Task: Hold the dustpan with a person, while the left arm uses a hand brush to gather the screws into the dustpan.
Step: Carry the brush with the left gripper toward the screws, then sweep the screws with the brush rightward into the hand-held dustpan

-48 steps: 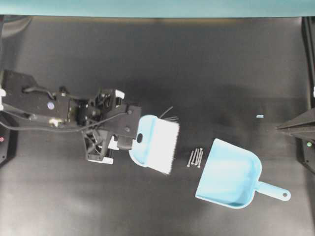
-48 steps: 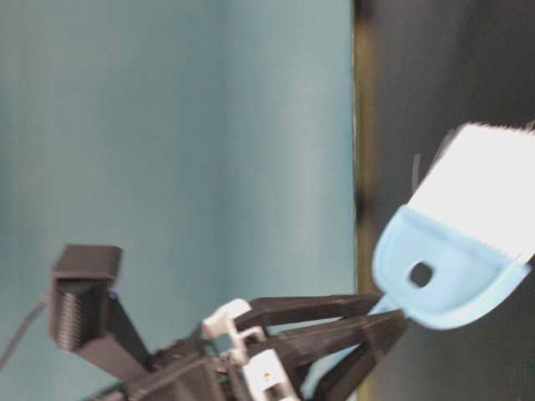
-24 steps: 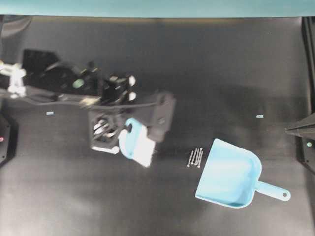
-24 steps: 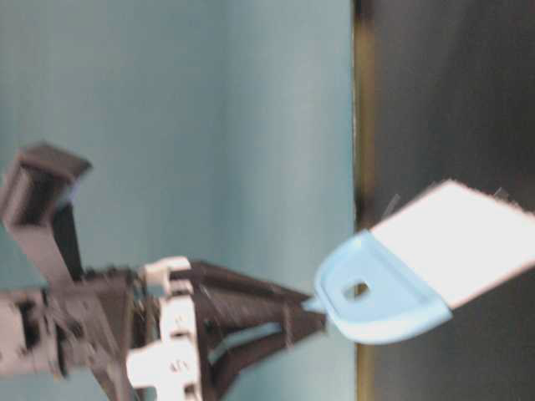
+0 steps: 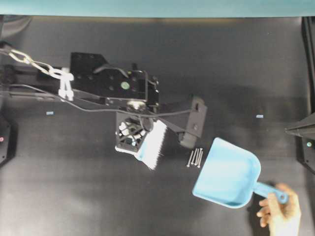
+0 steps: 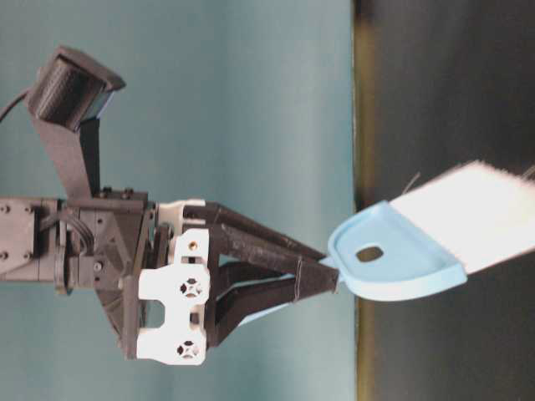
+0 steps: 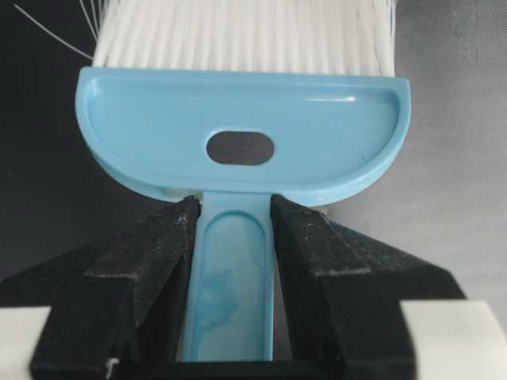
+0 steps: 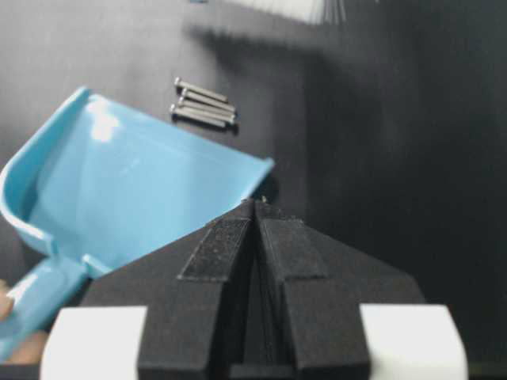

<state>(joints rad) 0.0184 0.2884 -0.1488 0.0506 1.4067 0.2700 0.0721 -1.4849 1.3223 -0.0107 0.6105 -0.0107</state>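
- The dustpan (image 5: 227, 176) is lying on the black tabletop (image 5: 236, 64) at lower right, its wide mouth facing left; it has shifted slightly since a second ago.
- A person's hand (image 5: 280, 212) is now gripping the dustpan's handle at the bottom right corner; earlier no hand was showing.
- Five screws (image 5: 195, 157) are lying side by side, just beside the dustpan's mouth, unmoved.
- The hand brush (image 5: 151, 145) has moved nearer the screws, bristles now tilting downward.
- The left gripper (image 7: 232, 229) is clamping the brush's thin handle between both fingers.
- The right gripper (image 8: 255, 207) is sitting with fingers pressed together, holding nothing, near the dustpan's rim.
- A teal wall (image 6: 209, 100) is bordering the tabletop.
- Count: one dustpan, one brush, five screws, one hand, two grippers.
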